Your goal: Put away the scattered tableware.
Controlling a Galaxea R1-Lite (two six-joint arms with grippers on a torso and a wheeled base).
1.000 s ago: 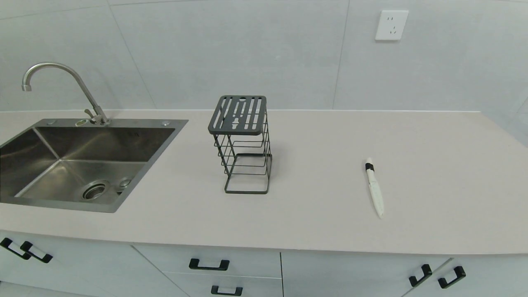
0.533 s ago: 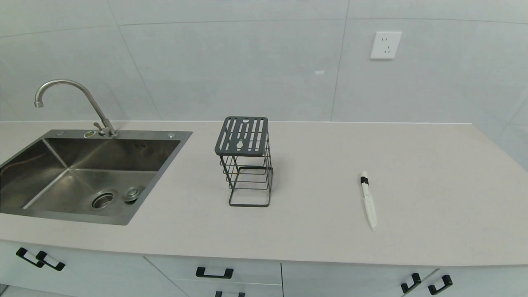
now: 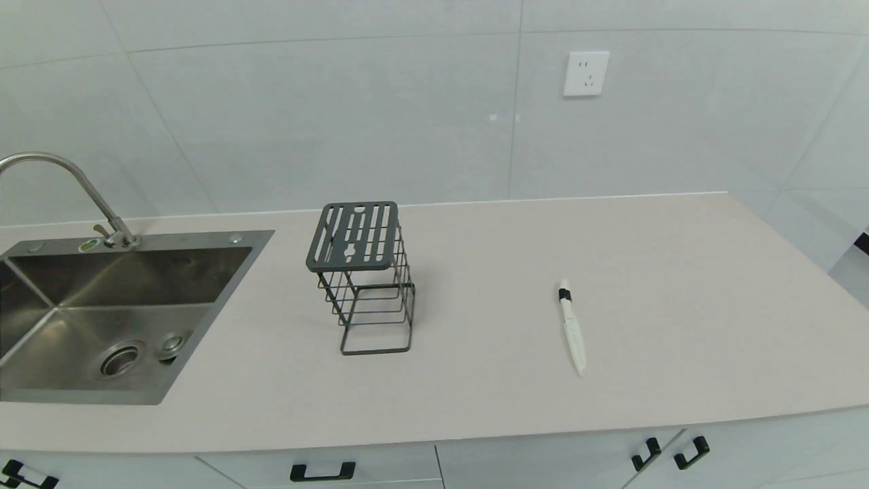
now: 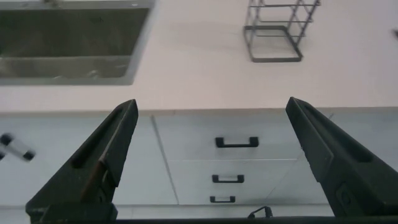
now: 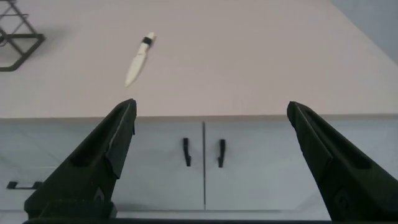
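A white knife [image 3: 571, 327] with a black band lies flat on the counter's right half; it also appears in the right wrist view as the knife [image 5: 139, 58]. A dark wire rack [image 3: 362, 274] with a slotted top stands upright mid-counter, left of the knife; its base [image 4: 273, 37] is seen in the left wrist view. My left gripper [image 4: 211, 155] hangs open in front of the cabinet drawers, above counter level. My right gripper [image 5: 211, 155] is open too, above counter level before the cabinet doors, well short of the knife.
A steel sink [image 3: 102, 309] with a curved faucet [image 3: 64, 187] occupies the counter's left end. A wall socket [image 3: 585, 73] sits on the tiled wall. Drawer and door handles [image 3: 322, 471] line the cabinet front below the counter edge.
The whole head view has shifted: the scene slid down and then left, so the camera moved. The knife and the rack keep their places on the counter.
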